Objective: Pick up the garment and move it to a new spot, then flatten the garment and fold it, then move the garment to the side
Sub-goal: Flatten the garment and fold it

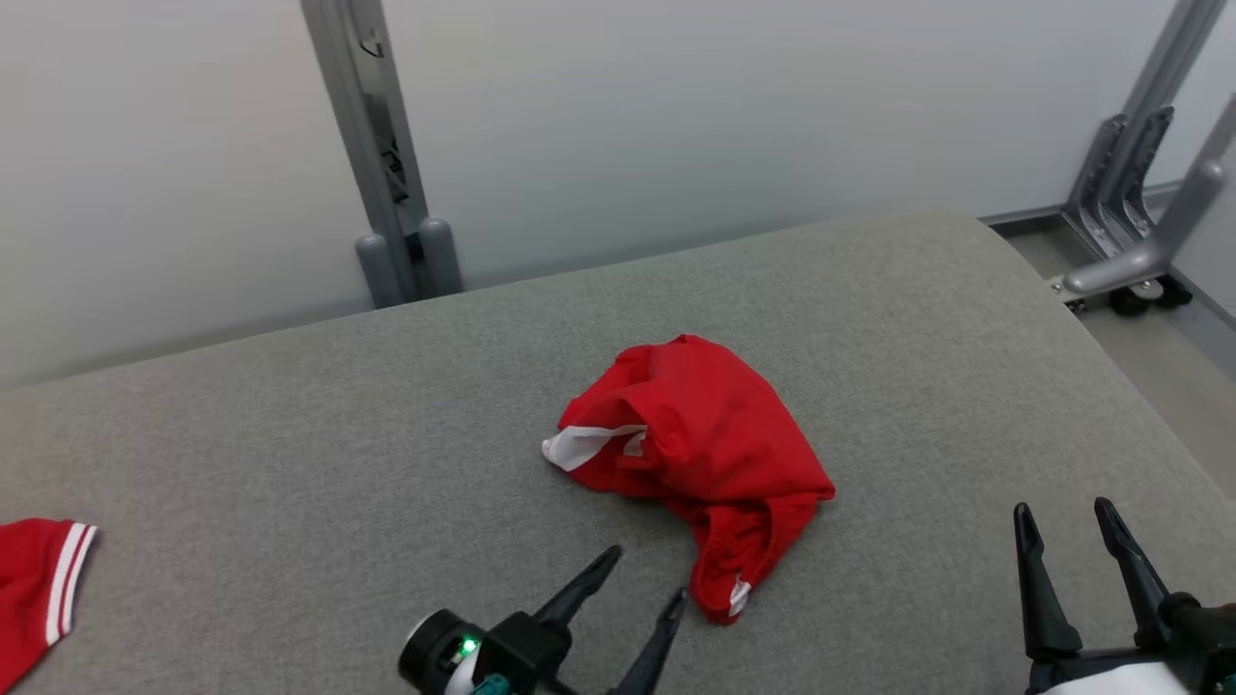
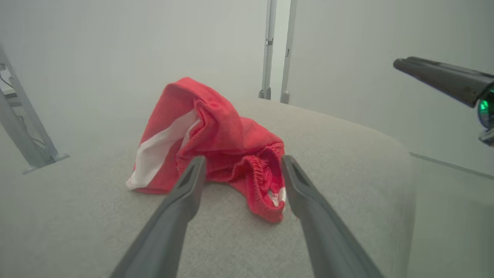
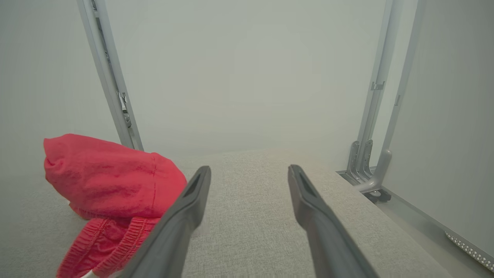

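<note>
1. Your red shorts [image 1: 705, 434] lie crumpled near the middle of the grey padded surface [image 1: 290, 434], with the white stripe on the left side.
2. Your left gripper [image 1: 649, 571]: fingers spread wide, holding nothing, tips just beside the shorts' elastic waistband [image 2: 266, 181].
3. Your right gripper [image 1: 1062, 507]: spread wide, holding nothing, well to the right of the shorts.
4. A second red garment [image 1: 34, 589] with white trim lies at the far left edge.
</note>
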Tool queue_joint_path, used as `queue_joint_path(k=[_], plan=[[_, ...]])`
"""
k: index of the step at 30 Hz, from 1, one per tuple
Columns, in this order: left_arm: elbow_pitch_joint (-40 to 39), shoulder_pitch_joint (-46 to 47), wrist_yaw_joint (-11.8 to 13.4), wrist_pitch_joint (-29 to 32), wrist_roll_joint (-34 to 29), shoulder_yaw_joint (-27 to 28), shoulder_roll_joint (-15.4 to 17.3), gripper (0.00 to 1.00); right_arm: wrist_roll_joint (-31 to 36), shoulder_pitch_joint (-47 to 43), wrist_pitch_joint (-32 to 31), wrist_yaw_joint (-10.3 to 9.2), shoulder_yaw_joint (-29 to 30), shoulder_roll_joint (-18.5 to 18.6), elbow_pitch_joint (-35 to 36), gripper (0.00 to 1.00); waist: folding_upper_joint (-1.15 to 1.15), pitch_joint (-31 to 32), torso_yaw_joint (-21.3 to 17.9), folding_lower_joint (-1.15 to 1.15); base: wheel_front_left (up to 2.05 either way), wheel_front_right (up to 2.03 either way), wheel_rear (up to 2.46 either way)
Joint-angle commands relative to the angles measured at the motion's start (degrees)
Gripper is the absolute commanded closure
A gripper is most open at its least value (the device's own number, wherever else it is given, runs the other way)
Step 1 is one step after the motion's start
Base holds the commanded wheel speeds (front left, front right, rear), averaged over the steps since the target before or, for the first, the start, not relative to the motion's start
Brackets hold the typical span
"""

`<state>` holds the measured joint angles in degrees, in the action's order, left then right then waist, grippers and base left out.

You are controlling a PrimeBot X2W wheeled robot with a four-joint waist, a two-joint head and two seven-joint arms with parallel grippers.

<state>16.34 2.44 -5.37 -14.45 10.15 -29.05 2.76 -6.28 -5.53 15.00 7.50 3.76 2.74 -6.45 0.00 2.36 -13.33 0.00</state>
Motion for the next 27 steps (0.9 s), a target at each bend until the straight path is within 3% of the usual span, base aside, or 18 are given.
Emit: queue_joint_path(k=[1,9,10,15,17,21,24,27], plan=[[0.6,2.4,-0.7,0.1,2.0,-2.0,0.3,0.0,0.1,0.8,0.3,-0.02,0.1,0.3,0.2,0.0,0.0,-2.1,-2.5,0.0,0.0,0.0,0.0],[4.4,11.1,-2.0,6.8,5.4,-16.1,0.3,0.0,-0.5,2.5,0.3,-0.02,-0.9,0.3,0.1,0.0,0.0,-5.4,-5.4,0.0,0.0,0.0,0.0],[5.7,12.7,-1.9,8.6,6.9,-17.8,0.3,0.05,-0.7,3.1,0.3,-0.02,-1.2,0.3,0.2,0.0,0.0,-6.4,-5.9,0.0,0.0,0.0,0.0],[8.1,16.5,-0.1,11.8,8.6,-19.6,0.3,0.05,-1.2,4.2,0.3,-0.02,-1.4,0.3,0.3,0.0,0.0,-8.5,-6.7,0.0,0.0,0.0,0.0],[9.3,17.9,1.7,12.4,8.8,-20.2,0.3,0.16,-1.5,4.6,0.3,-0.02,-1.7,0.3,0.3,0.0,0.0,-9.3,-7.0,0.0,0.0,0.0,0.0],[12.1,20.4,4.8,14.6,9.1,-21.9,0.2,0.26,-1.7,5.2,0.3,-0.02,-2.0,0.3,0.1,0.0,0.0,-10.5,-7.6,0.0,0.0,0.0,0.0],[13.7,21.3,6.5,16.6,9.8,-23.3,0.3,0.51,-1.9,5.5,0.3,-0.02,-2.1,0.3,0.1,0.0,0.0,-11.0,-7.8,0.0,0.0,0.0,0.0],[14.9,22.3,8.1,17.8,9.8,-24.4,0.3,0.54,-2.2,5.8,0.3,-0.02,-2.2,0.3,0.1,0.0,0.0,-11.5,-7.9,0.0,0.0,0.0,0.0]])
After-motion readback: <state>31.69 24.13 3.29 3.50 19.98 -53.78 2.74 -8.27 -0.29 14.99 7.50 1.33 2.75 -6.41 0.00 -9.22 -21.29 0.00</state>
